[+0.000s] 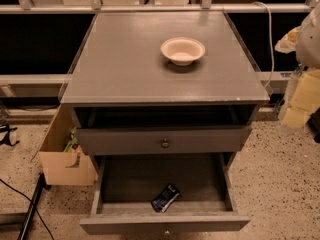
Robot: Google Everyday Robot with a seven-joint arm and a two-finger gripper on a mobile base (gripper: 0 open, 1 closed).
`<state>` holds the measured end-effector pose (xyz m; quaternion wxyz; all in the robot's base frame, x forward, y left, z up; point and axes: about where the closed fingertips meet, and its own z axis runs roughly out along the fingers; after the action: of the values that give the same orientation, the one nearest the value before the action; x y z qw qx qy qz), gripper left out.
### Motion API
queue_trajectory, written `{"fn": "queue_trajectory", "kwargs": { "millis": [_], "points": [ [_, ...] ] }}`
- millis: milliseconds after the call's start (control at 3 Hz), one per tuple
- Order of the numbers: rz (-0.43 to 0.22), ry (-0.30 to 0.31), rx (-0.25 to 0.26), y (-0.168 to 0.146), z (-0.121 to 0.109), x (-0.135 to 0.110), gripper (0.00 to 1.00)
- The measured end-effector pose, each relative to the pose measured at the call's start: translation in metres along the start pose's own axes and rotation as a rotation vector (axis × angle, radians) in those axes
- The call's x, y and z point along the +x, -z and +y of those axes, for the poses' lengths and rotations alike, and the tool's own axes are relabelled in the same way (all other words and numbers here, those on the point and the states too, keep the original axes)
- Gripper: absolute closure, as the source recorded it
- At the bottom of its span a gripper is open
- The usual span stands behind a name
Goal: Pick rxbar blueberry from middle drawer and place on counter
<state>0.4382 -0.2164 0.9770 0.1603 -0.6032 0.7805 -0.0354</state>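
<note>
The rxbar blueberry (165,197) lies slantwise near the front of the open middle drawer (130,179), lower centre; the gripper (304,101), at the right edge, open, should descend vertically, aligned across the bar's narrow width.

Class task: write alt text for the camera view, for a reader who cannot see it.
A dark blue rxbar blueberry lies near the front of the open middle drawer. A white bowl sits on the counter above, and the gripper hangs at the picture's right edge, away from the drawer.
</note>
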Motion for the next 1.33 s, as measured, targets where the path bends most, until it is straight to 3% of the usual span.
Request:
{"fn": "queue_trajectory", "kwargs": {
  "millis": [667,1333],
  "points": [
    [-0.028,-0.018,0.013,-0.017,0.004,-0.001,0.0],
    [-0.095,-0.055,0.002,-0.077,0.02,-0.001,0.0]
  ]
}}
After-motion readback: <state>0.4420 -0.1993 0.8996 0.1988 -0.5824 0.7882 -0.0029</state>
